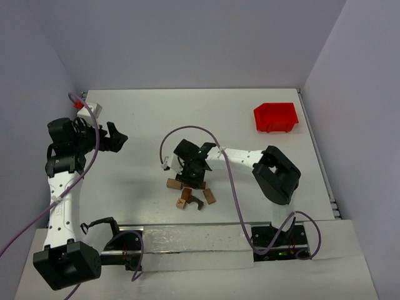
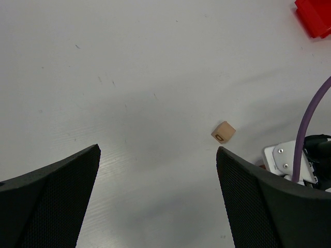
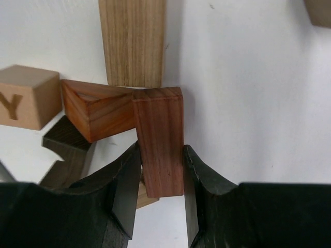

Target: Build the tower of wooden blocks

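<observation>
- R gripper narrow, clamped on the long sides of a reddish-brown bar. Can't tell if the bar is clear of the worktop.
- L gripper wide, empty, over bare surface nr the left edge.
- The wood blocks sit in a loose cluster mid-worktop, toward the near edge. No tower standing as far as I can see.
- Risk: bar touches a red-brown wedge on one side, so a lift or swing could drag it & nudge the long tan bar just beyond.
- Risk: grip sits toward one end of the bar. Smooth wood may pivot betw the pads.
- Risk: a tan piece peeks from under the bar and could get knocked.
- Risk: pieces this small give little footing, so an off-centre set-down would prob tip a stack.
- Materials: plain wood, straight grain, crisp edges. Tan cube w/ letter Y. Dark arch w/ curved cut-out. L fingers black, fine mesh texture.
- Red bin, glossy plastic, far right corner, well apart.
</observation>
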You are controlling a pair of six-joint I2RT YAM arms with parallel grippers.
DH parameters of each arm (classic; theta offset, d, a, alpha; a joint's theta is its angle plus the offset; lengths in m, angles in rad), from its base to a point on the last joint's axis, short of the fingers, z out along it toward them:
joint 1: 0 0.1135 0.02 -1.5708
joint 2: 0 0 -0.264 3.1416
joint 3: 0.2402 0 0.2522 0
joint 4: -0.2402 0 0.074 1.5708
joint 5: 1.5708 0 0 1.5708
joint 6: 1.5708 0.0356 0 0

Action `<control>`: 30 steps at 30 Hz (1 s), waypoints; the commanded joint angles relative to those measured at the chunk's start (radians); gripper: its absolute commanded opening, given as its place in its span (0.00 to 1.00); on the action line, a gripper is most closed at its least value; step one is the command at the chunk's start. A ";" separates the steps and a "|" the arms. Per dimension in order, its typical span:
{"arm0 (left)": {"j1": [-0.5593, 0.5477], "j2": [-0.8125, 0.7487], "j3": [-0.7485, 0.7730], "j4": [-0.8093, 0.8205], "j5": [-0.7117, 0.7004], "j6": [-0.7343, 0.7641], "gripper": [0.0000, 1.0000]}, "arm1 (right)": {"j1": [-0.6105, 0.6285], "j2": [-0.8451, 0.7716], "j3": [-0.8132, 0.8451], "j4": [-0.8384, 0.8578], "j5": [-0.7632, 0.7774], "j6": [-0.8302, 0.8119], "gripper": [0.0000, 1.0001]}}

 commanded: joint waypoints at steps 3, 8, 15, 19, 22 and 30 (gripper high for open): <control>-0.002 -0.036 -0.017 0.079 -0.044 -0.061 0.99 | -0.094 -0.089 0.134 0.009 -0.052 0.298 0.00; -0.005 -0.082 -0.063 0.168 -0.149 -0.153 0.99 | -0.150 -0.084 0.176 -0.003 -0.017 0.578 0.00; -0.006 -0.107 -0.088 0.251 -0.401 -0.312 0.99 | -0.150 -0.015 0.243 -0.092 0.319 0.929 0.00; -0.008 -0.111 -0.104 0.270 -0.374 -0.325 0.99 | -0.151 0.029 0.265 -0.111 0.330 1.047 0.00; -0.013 -0.074 -0.081 0.236 -0.358 -0.335 0.99 | -0.151 0.093 0.343 -0.167 0.368 1.102 0.00; -0.019 -0.058 -0.103 0.244 -0.322 -0.340 0.99 | -0.183 0.218 0.431 -0.201 0.375 1.184 0.00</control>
